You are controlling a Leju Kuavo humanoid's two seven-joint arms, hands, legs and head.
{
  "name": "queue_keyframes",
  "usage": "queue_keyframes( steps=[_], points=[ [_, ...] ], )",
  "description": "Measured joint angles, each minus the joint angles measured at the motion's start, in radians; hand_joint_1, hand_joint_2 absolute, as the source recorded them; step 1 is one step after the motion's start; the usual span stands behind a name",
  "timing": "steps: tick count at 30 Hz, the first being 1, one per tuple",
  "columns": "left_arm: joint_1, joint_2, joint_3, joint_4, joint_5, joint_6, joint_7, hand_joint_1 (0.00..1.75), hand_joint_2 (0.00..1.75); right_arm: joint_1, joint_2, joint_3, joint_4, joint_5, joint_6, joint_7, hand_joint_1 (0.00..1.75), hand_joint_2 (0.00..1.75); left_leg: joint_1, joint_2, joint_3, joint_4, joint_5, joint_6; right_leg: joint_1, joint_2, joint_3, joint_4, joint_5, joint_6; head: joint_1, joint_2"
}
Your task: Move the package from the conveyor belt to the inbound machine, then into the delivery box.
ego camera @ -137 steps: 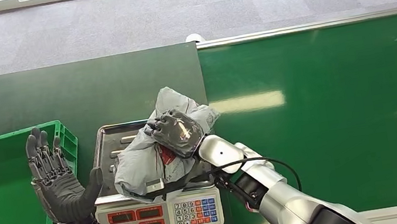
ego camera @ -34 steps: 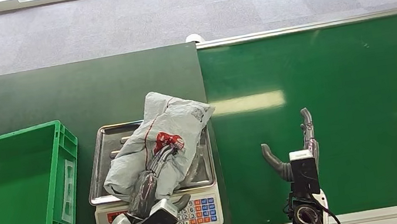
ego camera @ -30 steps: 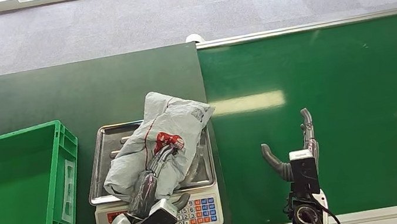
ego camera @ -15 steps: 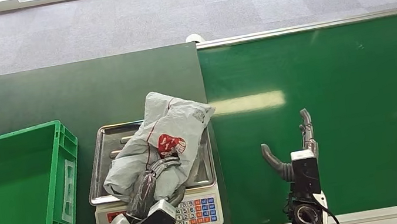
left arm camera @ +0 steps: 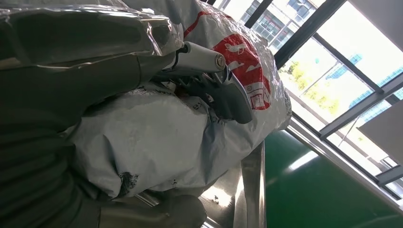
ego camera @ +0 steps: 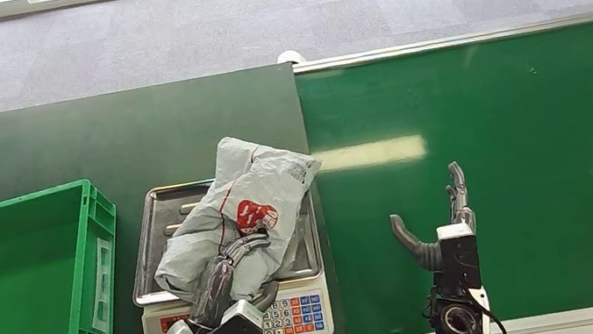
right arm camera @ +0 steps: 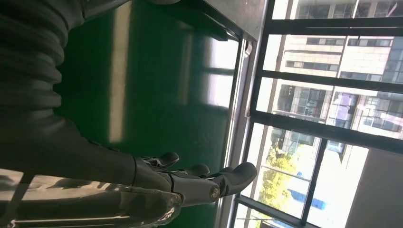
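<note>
The grey package (ego camera: 239, 224) lay crumpled across the steel tray of the inbound machine (ego camera: 157, 207), a weighing scale with a keypad at lower centre of the head view, its red label turned up. Over the last second that label and the folds beneath it had hardly changed, and the bag itself stayed on the tray. The left hand (ego camera: 228, 276), coming in from the bottom edge, had curled its fingers (left arm camera: 223, 92) over the near side of the bag, thumb under the lower edge, so it was starting to close on the package rather than merely resting on it. That suggested the weighing stage was done and the lift toward the delivery box (ego camera: 101, 249), the green crate at lower left, was about to begin; the bag had not yet left the tray. The right hand (ego camera: 444, 229) hovered over the green conveyor belt (ego camera: 520, 142) at lower right, fingers apart and holding nothing, unchanged from a second before.
</note>
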Motion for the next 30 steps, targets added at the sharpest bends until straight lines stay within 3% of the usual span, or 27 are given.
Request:
queue_keyframes(
  steps=[3, 7, 8, 30],
  points=[
    [0.000, 0.000, 0.000, 0.000, 0.000, 0.000, 0.000, 0.70, 1.75, 0.000, 0.000, 0.000, 0.000, 0.000, 0.000, -0.001, 0.00, 1.75, 0.000, 0.000, 0.000, 0.000, 0.000, 0.000, 0.000, 0.000, 0.000, 0.000, 0.000, 0.000, 0.000, 0.000],
    [0.000, 0.000, 0.000, 0.000, 0.000, 0.000, -0.001, 1.61, 1.75, 0.000, 0.000, -0.001, 0.000, 0.000, 0.000, -0.001, 0.00, 1.75, 0.000, 0.000, 0.000, 0.000, 0.000, 0.000, 0.000, 0.000, 0.000, 0.000, 0.000, 0.000, 0.000, 0.000],
    [0.000, 0.000, 0.000, 0.000, 0.000, 0.000, -0.001, 1.70, 1.75, 0.000, 0.000, -0.001, 0.000, 0.000, 0.000, -0.001, 0.00, 1.75, 0.000, 0.000, 0.000, 0.000, 0.000, 0.000, 0.000, 0.000, 0.000, 0.000, 0.000, 0.000, 0.000, 0.000],
    [-0.001, -0.001, 0.005, 0.000, 0.039, 0.025, -0.033, 1.75, 1.75, -0.009, 0.000, -0.002, 0.009, -0.003, 0.000, -0.007, 0.00, 1.75, 0.000, 0.000, 0.000, 0.000, 0.000, 0.000, 0.000, 0.000, 0.000, 0.000, 0.000, 0.000, 0.000, 0.000]
  ],
)
